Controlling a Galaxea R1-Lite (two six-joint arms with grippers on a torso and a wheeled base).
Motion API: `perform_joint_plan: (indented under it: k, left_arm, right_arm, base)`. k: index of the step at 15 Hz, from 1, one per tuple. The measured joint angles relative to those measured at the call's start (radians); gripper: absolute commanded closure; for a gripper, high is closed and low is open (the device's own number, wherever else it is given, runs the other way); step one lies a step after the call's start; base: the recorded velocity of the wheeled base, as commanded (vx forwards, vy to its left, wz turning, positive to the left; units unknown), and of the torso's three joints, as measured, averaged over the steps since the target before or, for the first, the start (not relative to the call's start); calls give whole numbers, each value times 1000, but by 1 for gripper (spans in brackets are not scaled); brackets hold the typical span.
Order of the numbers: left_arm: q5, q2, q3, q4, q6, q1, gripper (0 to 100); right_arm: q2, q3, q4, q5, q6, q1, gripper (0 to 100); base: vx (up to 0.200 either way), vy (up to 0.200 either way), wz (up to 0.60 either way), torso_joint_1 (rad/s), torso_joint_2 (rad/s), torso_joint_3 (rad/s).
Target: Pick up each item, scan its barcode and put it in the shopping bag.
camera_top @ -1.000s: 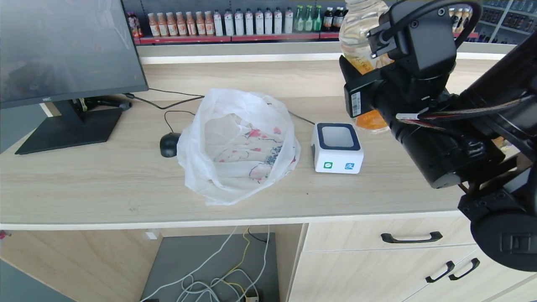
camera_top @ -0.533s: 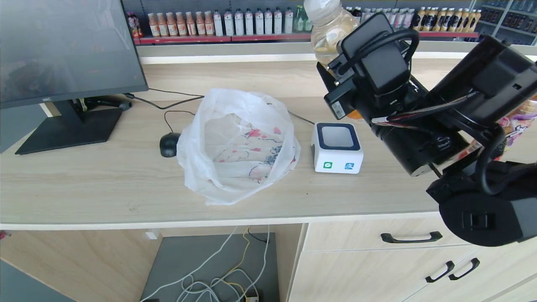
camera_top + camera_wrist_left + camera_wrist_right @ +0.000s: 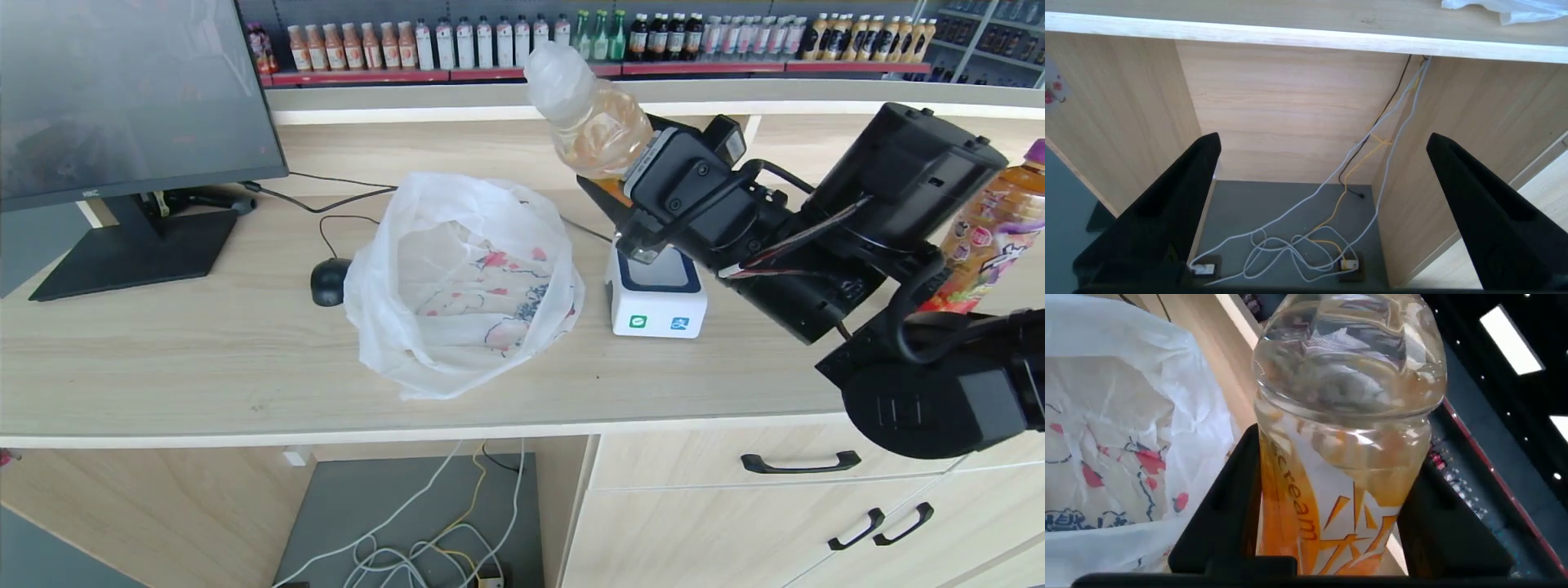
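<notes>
Right gripper is clamped tight on the bottle, jaws pinching the orange-labelled lower half, and the bottle rides in the air above the back of the scanner, not touching it. Look at the lean: the long axis is tilted, cap end up and over toward the robot's left, base end down toward the scanner window. Whether the barcode faces the glass I cannot tell. This looks like the scan step, with the drop not yet made. And here is the relation that counts: the shopping bag sits on the counter just beside the scanner, on the robot's left, mouth gaping upward. So the bag lies on the side the cap points to. My read is that the carry goes leftward, with the bottle staying above the bag's rim. The right arm is the near one by far. The left gripper hangs above and out past the counter's edge with its jaws spread wide and nothing between them, well apart from it all. A second bottle stands off to the right, waiting.
</notes>
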Motion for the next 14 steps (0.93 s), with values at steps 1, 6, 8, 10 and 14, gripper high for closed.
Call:
perform_joint_plan:
  k: [1, 6, 8, 10, 14]
  left_arm:
    - [0, 0, 0, 0, 0, 0, 0]
    - [0, 0, 0, 0, 0, 0, 0]
    - [0, 0, 0, 0, 0, 0, 0]
    - [0, 0, 0, 0, 0, 0, 0]
    - [0, 0, 0, 0, 0, 0, 0]
  right_arm:
    - [0, -8, 7, 39, -23, -23, 100]
    - [0, -5, 19, 177, -133, -80, 100]
    - [2, -3, 18, 222, -146, -101, 100]
    - [5, 0, 18, 317, -170, -124, 100]
    - [23, 4, 17, 403, -195, -161, 100]
  base:
    - [0, 0, 0, 0, 0, 0]
    - [0, 0, 0, 0, 0, 0]
    - [0, 0, 0, 0, 0, 0]
    - [0, 0, 0, 0, 0, 0]
    - [0, 0, 0, 0, 0, 0]
